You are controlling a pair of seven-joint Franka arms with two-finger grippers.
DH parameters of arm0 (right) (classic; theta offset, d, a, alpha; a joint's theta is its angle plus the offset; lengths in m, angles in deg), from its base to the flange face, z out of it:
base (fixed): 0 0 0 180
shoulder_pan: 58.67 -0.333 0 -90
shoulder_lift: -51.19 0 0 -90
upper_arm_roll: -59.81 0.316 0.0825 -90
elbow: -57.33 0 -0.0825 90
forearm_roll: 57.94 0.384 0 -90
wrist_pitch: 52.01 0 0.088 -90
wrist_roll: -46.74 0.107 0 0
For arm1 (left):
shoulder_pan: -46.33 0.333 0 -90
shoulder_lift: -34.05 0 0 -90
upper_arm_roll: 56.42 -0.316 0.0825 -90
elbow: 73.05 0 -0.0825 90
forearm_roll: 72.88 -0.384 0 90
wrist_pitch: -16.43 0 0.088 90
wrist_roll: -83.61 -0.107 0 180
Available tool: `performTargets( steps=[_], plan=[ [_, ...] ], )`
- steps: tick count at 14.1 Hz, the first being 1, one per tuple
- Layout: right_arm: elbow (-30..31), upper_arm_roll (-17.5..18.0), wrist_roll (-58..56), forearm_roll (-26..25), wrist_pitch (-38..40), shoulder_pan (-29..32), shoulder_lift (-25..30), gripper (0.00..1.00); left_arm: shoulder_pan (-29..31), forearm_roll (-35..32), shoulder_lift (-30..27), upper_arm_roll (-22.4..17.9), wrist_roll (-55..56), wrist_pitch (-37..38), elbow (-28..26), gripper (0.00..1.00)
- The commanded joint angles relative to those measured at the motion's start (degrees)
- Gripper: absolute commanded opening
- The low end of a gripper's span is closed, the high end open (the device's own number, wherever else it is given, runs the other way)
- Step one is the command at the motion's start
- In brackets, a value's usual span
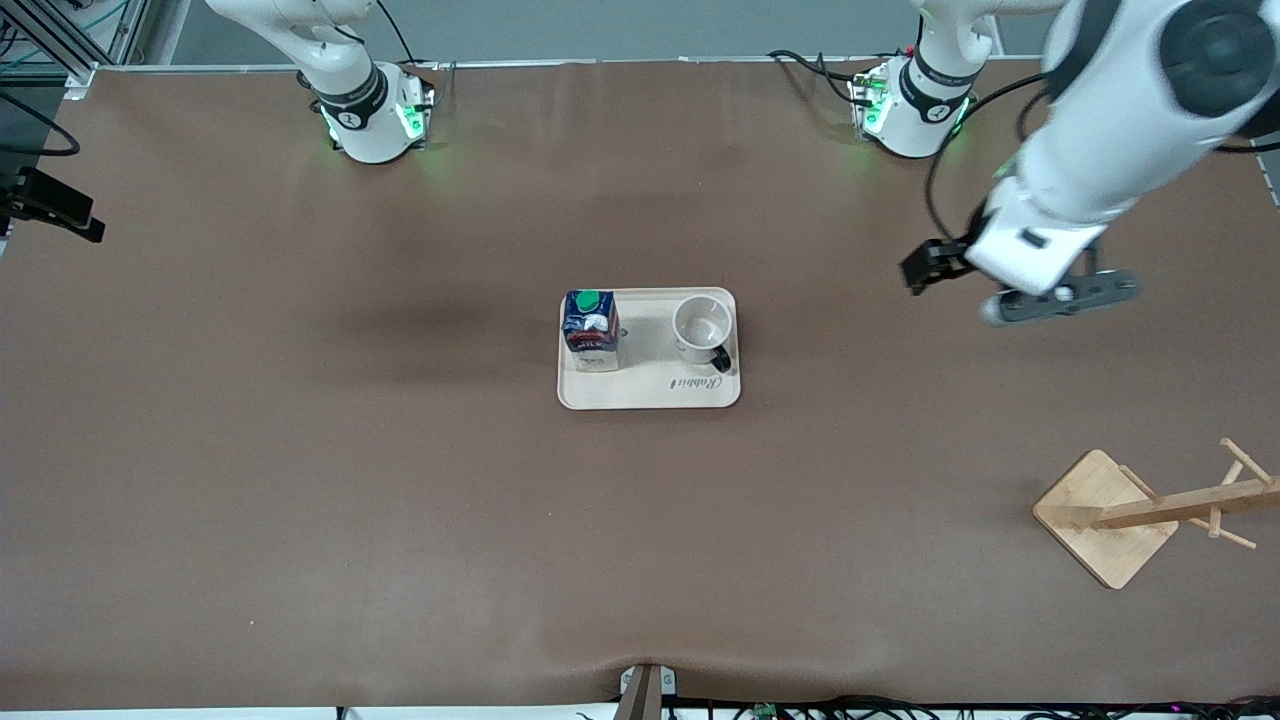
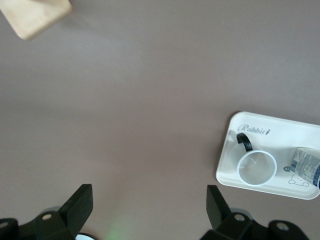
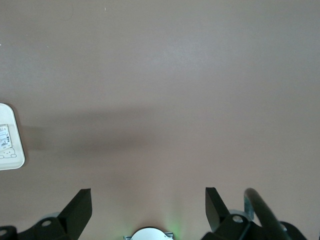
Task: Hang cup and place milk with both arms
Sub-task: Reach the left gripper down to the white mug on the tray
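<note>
The cup (image 1: 703, 333), a white mug with a black handle, stands upright on a cream tray (image 1: 650, 395) at the table's middle. The dark blue milk (image 1: 590, 330) with a green cap stands beside it, on the tray's end toward the right arm. The left wrist view shows the cup (image 2: 256, 167), the milk (image 2: 307, 167) and the tray (image 2: 270, 131). My left gripper (image 1: 1065, 295) hangs open and empty over bare table toward the left arm's end, apart from the tray; its fingers (image 2: 80, 205) stand wide. My right gripper (image 3: 148, 205) is open over bare table, with a tray corner (image 3: 10, 150) in its view.
A wooden cup rack (image 1: 1150, 510) on a square bamboo base stands near the front camera at the left arm's end; its base (image 2: 35, 17) shows in the left wrist view. The arm bases (image 1: 370, 110) glow green. A brown mat (image 1: 300, 450) covers the table.
</note>
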Motion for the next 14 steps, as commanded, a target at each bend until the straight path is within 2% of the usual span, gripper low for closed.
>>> performTargets(
  steps=[1, 5, 8, 11, 14],
  plan=[
    [-0.6, -0.3, -0.2, 0.7, 0.6, -0.2, 0.3, 1.00, 0.5, 0.3, -2.3, 4.9, 8.1, -7.6, -9.1, 1.00],
    [-0.6, -0.3, -0.2, 0.7, 0.6, -0.3, 0.3, 1.00, -0.4, 0.2, 0.1, 12.5, 23.6, -22.2, -18.1, 1.00],
    [-0.9, -0.1, -0.2, 0.7, 0.5, -0.5, 0.2, 1.00, -4.7, 0.2, 2.4, 13.2, 31.6, -31.6, -23.8, 1.00],
    [-1.0, 0.0, -0.3, 0.7, 0.6, -0.5, 0.3, 1.00, -9.9, -0.7, 8.0, 13.1, 36.1, -34.9, -23.9, 1.00],
    [-1.1, -0.2, -0.3, 0.7, 0.4, -0.2, 0.2, 1.00, -10.5, -5.8, 12.7, 13.1, 41.1, -37.5, -23.7, 0.91]
  ],
)
